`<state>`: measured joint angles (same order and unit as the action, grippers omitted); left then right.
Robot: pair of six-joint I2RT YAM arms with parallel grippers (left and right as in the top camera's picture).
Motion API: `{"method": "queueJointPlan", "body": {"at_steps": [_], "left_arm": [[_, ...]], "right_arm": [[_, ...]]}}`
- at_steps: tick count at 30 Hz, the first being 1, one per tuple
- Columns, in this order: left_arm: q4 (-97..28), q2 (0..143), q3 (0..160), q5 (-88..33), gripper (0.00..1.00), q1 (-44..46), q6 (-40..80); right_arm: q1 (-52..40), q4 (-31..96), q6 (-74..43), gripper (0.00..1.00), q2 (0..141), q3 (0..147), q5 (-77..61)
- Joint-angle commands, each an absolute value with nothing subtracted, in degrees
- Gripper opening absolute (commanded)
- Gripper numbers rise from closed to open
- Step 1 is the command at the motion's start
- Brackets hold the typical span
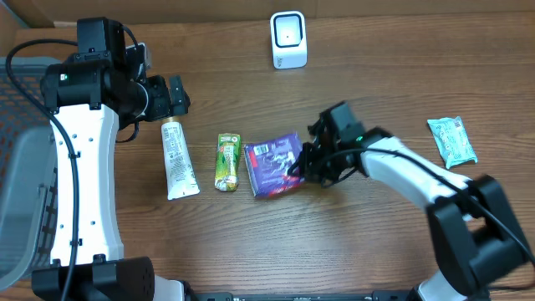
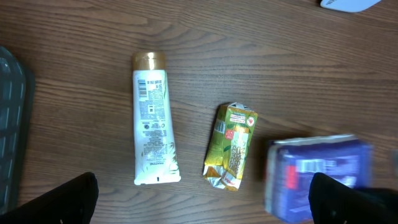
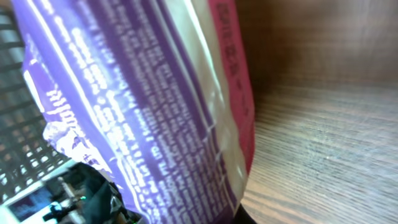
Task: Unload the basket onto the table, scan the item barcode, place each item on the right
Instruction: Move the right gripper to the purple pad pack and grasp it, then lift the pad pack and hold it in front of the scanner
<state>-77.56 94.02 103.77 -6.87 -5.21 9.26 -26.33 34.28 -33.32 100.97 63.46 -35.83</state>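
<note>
Right jaws are pinching the right edge of the purple pouch (image 1: pixel 272 165). In the wrist view its film is filling the frame, right up against the camera. Left jaws are standing wide open and empty, hanging over the far end of the tube (image 1: pixel 178 159).

Pouch is held up over mid-surface (image 1: pixel 251 242), just right of the green sachet (image 1: pixel 227 161). The scanner (image 1: pixel 288 38) is sitting at the far edge, well apart from it.

Step, as I am judging it: lifting the pouch toward the scanner. To do it well I am aiming for a grip on the seam only, not the filled body, so the printed panel is not buckling. A pale patch near the pouch's far left corner may be the barcode; too small to confirm. I am planning to keep raising slowly, then turn that face to the scanner window.

Materials: pouch is glossy, crinkled film, purple with a pink seam and fine white print; soft, likely to sag and throw glare. Sachet is creased foil. Tube is smooth white plastic with a gold cap. Scanner is a rounded white block. Surface is matte wood grain.
</note>
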Motion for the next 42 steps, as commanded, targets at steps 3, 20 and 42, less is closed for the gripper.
{"method": "queueJointPlan", "body": {"at_steps": [3,20,42], "left_arm": [[-77.4,94.6,104.0,-7.1,0.99,-5.1,9.4],[-77.4,94.6,104.0,-7.1,1.0,-5.1,9.4],[-77.4,94.6,104.0,-7.1,0.99,-5.1,9.4]], "right_arm": [[-22.3,47.1,-18.3,0.04,93.9,78.8,-37.0],[-18.2,63.5,-17.6,0.04,90.7,98.4,-41.3],[-28.8,41.0,-13.3,0.04,93.9,94.8,46.3]]}}
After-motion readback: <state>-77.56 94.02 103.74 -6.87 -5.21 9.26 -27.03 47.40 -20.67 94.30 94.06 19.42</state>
